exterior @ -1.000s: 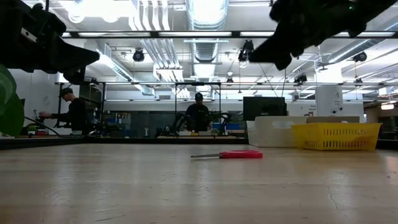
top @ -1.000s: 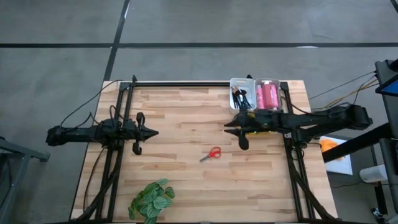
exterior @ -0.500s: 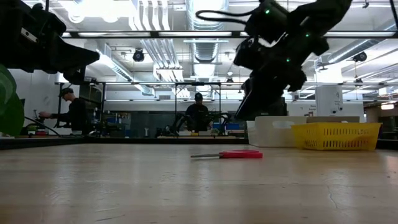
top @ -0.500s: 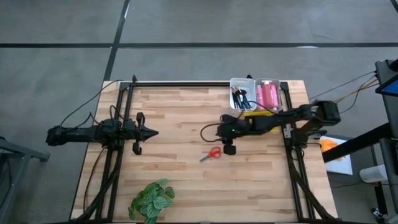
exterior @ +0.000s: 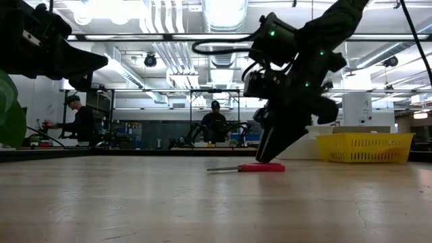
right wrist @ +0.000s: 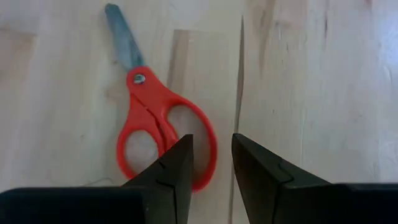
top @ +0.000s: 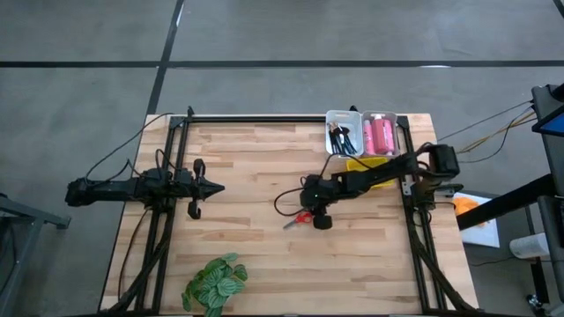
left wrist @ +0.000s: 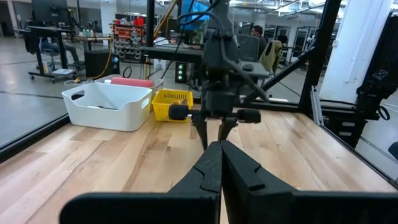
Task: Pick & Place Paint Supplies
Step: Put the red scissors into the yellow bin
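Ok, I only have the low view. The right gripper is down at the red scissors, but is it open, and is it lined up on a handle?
Observer: It's open. In the right wrist view the right gripper has its gap over the rim of one red handle loop. The red scissors lie mostly to one side.
Operator: Which way do the blades point?
Observer: From above, toward the leafy plant, away from the white tray.
Operator: Is the left arm close?
Observer: No. The left gripper is shut, over the table's left side.
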